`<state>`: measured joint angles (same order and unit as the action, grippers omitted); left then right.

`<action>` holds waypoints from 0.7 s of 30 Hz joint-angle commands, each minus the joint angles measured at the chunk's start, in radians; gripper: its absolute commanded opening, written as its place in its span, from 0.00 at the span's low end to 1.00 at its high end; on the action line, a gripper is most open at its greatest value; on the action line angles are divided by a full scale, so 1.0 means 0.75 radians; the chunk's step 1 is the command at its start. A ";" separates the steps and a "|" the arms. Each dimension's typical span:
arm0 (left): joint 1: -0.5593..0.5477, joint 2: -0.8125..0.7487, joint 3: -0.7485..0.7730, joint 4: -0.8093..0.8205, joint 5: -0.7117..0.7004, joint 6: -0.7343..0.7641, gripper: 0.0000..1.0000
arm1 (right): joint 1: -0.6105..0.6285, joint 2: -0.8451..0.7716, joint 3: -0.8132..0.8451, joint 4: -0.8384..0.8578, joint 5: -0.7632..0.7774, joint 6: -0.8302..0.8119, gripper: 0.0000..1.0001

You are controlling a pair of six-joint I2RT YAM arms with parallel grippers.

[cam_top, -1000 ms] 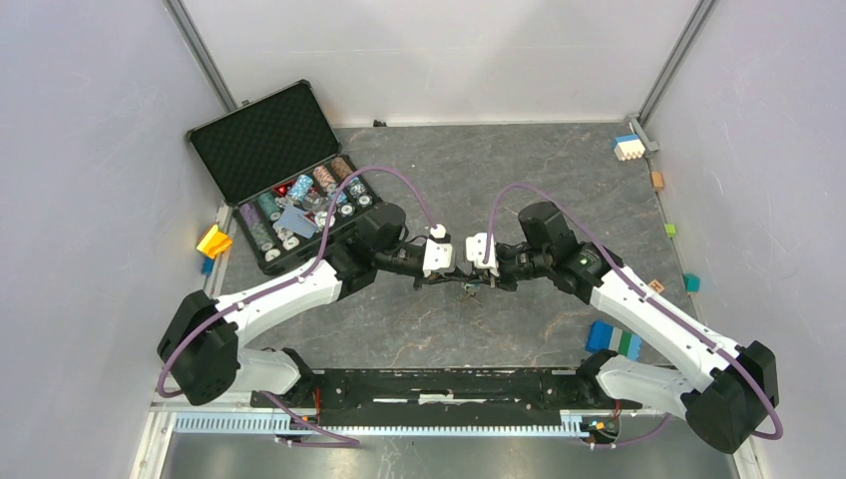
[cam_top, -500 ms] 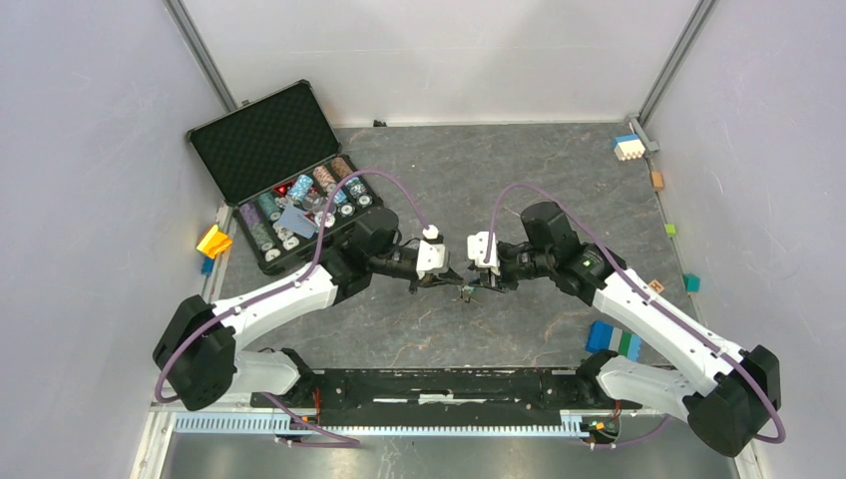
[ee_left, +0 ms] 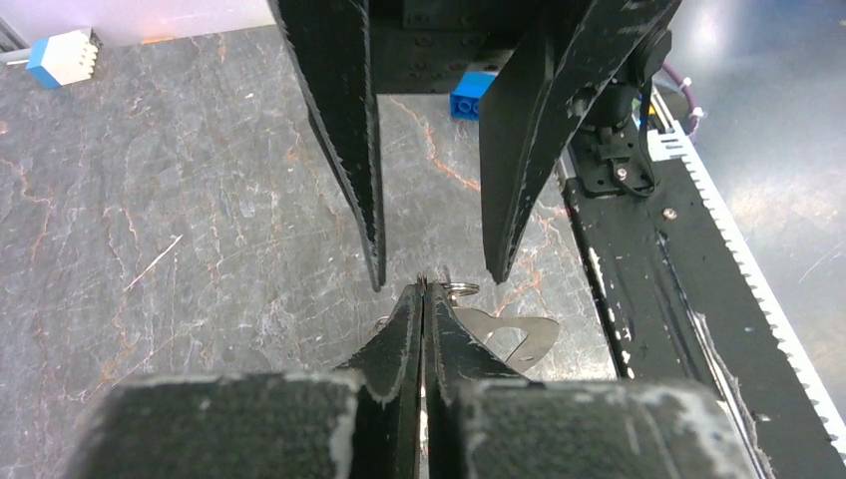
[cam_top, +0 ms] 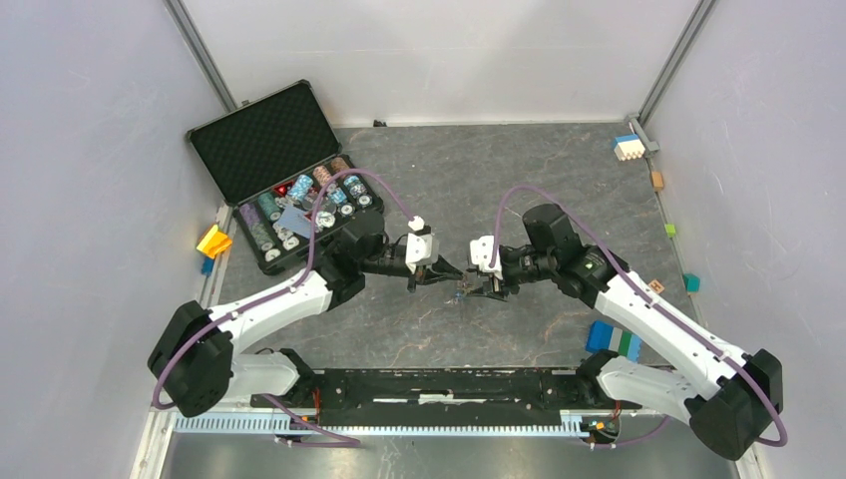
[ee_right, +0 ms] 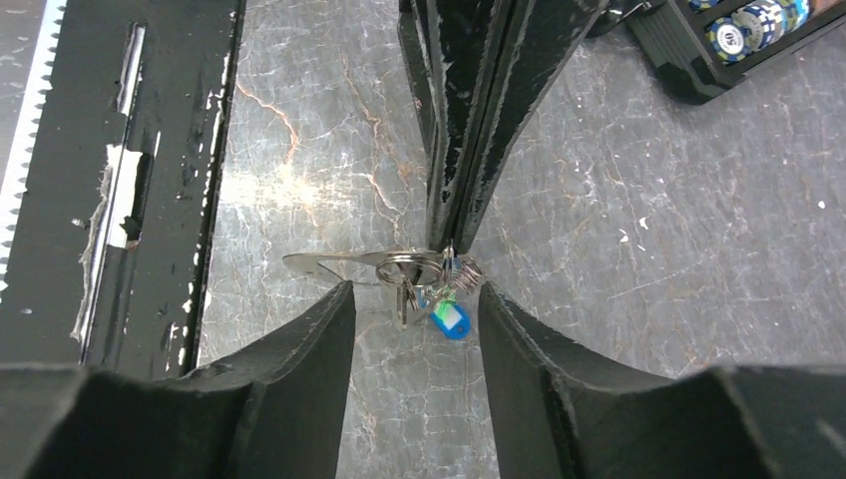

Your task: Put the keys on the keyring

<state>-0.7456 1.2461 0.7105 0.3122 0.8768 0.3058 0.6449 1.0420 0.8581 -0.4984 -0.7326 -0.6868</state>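
My left gripper (cam_top: 451, 275) is shut, its tips (ee_left: 424, 290) pinching a small wire ring of the keyring (ee_right: 439, 264) well above the table. A flat grey metal loop (ee_left: 514, 337) of the keyring sticks out sideways. Below the pinch hang the keys (ee_right: 404, 299), one with a blue tag (ee_right: 454, 322) and a bit of green tag beside it; a black tag does not show. My right gripper (ee_right: 414, 292) faces the left one, open, one finger on each side of the hanging keys without touching them. The bundle is a small speck (cam_top: 465, 292) in the top view.
An open black case (cam_top: 261, 148) of poker chips stands at the back left. Toy blocks lie along the edges: yellow (cam_top: 213, 241), white and blue (cam_top: 627, 148), blue and green (cam_top: 614, 341). The black base rail (cam_top: 449, 384) runs along the near edge.
My right gripper has opened from shut and let go of the bundle. The left gripper, still shut, has shifted slightly left and back with the keyring.
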 commanded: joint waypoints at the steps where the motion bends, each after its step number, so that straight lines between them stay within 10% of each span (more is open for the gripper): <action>1: 0.010 -0.035 -0.019 0.225 0.065 -0.162 0.02 | -0.005 0.014 -0.011 0.026 -0.060 -0.007 0.50; 12: 0.044 -0.034 -0.065 0.403 0.082 -0.293 0.02 | -0.013 0.043 -0.031 0.022 -0.097 -0.029 0.12; 21: 0.051 -0.015 -0.081 0.506 0.085 -0.375 0.02 | -0.013 0.053 -0.025 0.035 -0.137 -0.024 0.00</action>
<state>-0.7139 1.2461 0.6483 0.5629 0.9237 0.0860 0.6384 1.0756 0.8379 -0.4828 -0.7944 -0.7025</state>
